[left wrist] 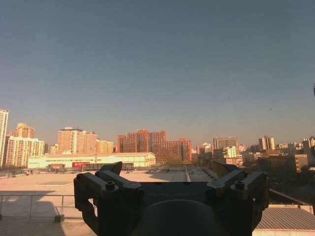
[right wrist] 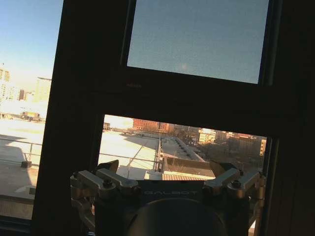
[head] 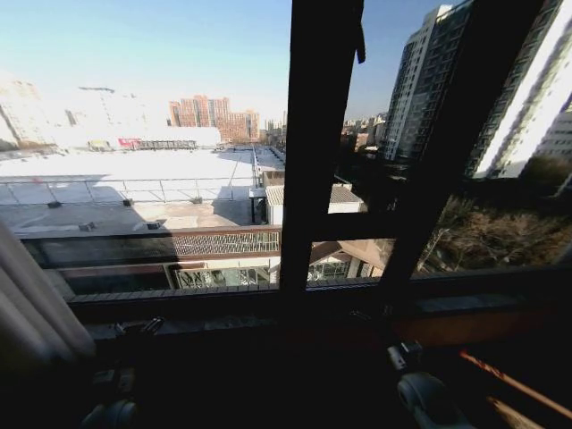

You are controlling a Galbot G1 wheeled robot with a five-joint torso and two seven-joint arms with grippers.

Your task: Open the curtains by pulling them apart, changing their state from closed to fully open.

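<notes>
A bunch of pale folded curtain [head: 34, 304] hangs at the lower left edge of the head view, gathered beside the bare window glass [head: 152, 134]. My left gripper [left wrist: 167, 170] is open with nothing between its fingers and faces the open sky and rooftops. My right gripper [right wrist: 166, 167] is also open and empty, facing the dark window frame [right wrist: 88, 98]. In the head view both arms sit low in shadow below the sill, the left arm [head: 112, 413] near the curtain and the right arm [head: 422, 386] under the frame bars.
Black frame bars [head: 322, 134] split the window near the middle and right. A dark sill [head: 268, 308] runs across below the glass. Outside lie a pale rooftop and tall buildings.
</notes>
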